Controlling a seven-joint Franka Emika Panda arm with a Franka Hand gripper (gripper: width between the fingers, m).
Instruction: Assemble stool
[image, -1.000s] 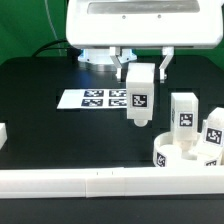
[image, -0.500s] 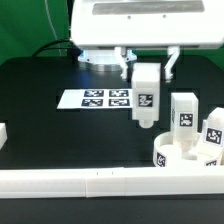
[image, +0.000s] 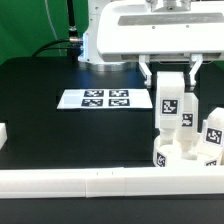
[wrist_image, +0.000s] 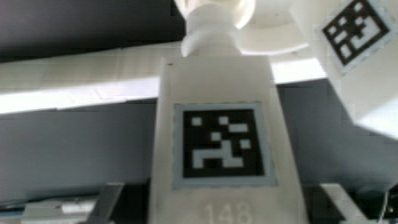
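My gripper (image: 170, 77) is shut on a white stool leg (image: 169, 103) with a black-and-white tag and holds it upright, its lower end just above the round white seat disc (image: 178, 157) at the exterior view's lower right. Two more tagged legs (image: 213, 136) are at the disc, one upright and one leaning; the upright one (image: 187, 122) is partly hidden behind the held leg. In the wrist view the held leg (wrist_image: 222, 130) fills the middle, between the gripper (wrist_image: 222, 205) fingers (wrist_image: 111, 200). Another tagged leg (wrist_image: 356, 30) shows beyond it.
The marker board (image: 95, 99) lies flat on the black table at mid-left. A long white rail (image: 80, 182) runs along the front edge. A small white block (image: 3, 135) sits at the exterior view's far left.
My gripper has carried the leg toward the exterior view's right, from beside the marker board to over the seat disc and in front of a standing leg.
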